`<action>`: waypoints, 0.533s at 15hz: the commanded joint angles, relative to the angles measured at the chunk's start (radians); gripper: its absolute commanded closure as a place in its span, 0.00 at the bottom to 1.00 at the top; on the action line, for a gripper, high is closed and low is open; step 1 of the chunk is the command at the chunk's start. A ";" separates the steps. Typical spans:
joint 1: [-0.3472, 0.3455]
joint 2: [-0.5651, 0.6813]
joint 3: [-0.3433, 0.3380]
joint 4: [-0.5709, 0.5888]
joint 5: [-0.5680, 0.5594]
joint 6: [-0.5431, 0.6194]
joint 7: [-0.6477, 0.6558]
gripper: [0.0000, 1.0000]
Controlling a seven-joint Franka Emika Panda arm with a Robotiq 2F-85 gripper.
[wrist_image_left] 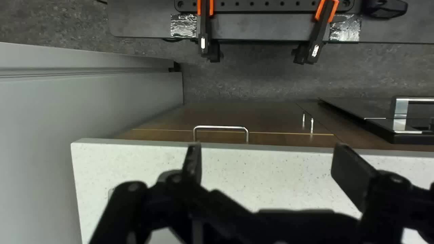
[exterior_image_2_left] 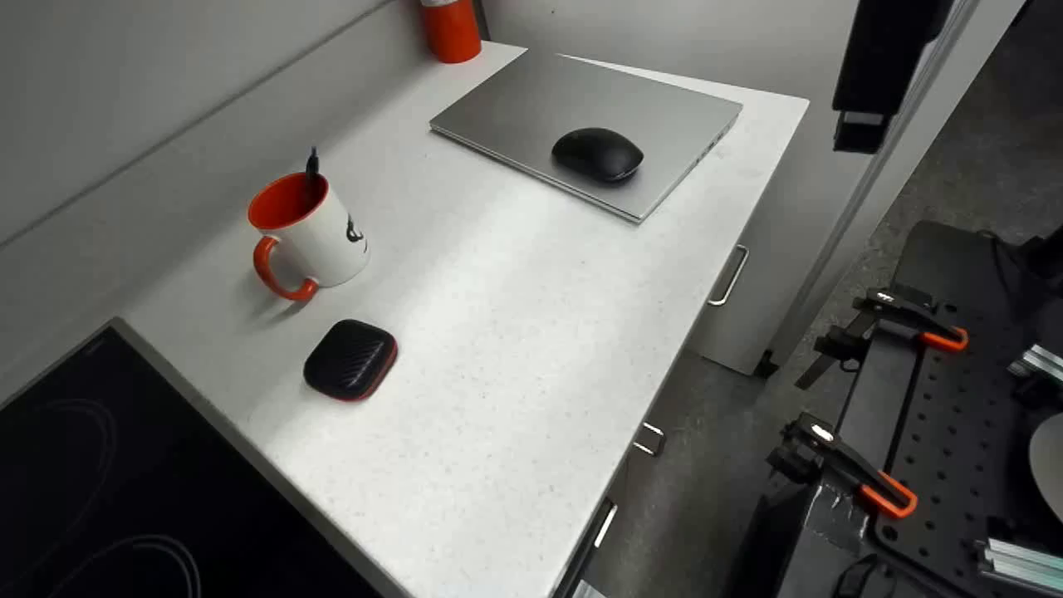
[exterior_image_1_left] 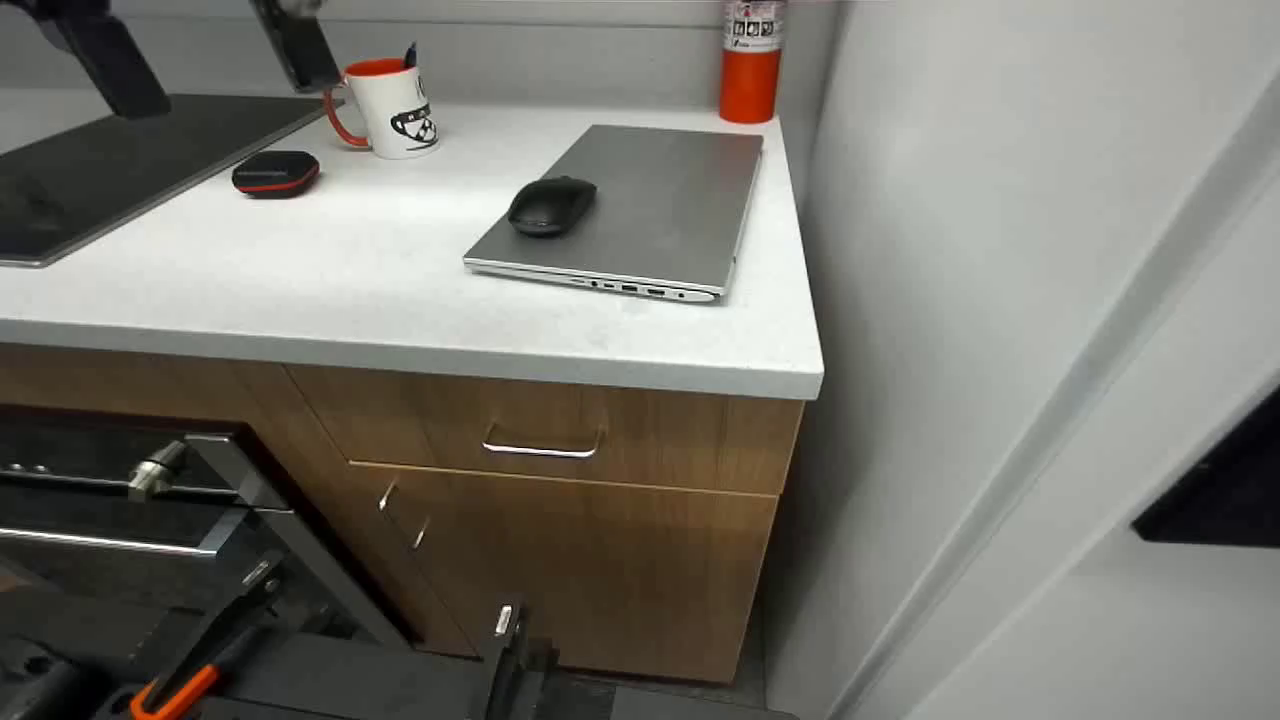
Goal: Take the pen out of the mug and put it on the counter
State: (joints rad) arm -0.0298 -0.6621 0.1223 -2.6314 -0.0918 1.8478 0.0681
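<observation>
The dark pen (exterior_image_1_left: 411, 55) stands in the white mug with red handle and red inside (exterior_image_1_left: 390, 110), leaning on its rim with its top sticking out. The pen (exterior_image_2_left: 312, 163) and upright mug (exterior_image_2_left: 330, 241) also show in an exterior view. The pen's lower part is hidden in the mug. The mug stands on the white counter (exterior_image_1_left: 380, 270). My gripper (exterior_image_1_left: 228, 98) is open and empty, in the air, apart from the mug. In an exterior view, only part of it (exterior_image_2_left: 859, 133) shows at upper left. In the wrist view, its spread fingers (wrist_image_left: 268, 152) frame bare counter (wrist_image_left: 264, 179); pen and mug are out of view.
A black-and-red case (exterior_image_2_left: 350, 361) lies near the mug. A dark cooktop (exterior_image_2_left: 91, 465) borders the counter. A grey laptop (exterior_image_1_left: 660, 200) carries a black mouse (exterior_image_1_left: 552, 205). A red-and-white canister (exterior_image_1_left: 750, 85) stands at the back beside a wall (exterior_image_1_left: 960, 250).
</observation>
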 commanded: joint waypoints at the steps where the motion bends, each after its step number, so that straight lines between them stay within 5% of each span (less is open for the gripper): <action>1: 0.021 0.003 -0.019 0.002 -0.011 -0.003 0.011 0.00; 5: 0.021 0.003 -0.019 0.002 -0.011 -0.003 0.011 0.00; 8: 0.047 0.065 -0.070 0.032 0.037 0.149 -0.072 0.00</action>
State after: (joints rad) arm -0.0276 -0.6535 0.1118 -2.6300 -0.0907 1.8846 0.0562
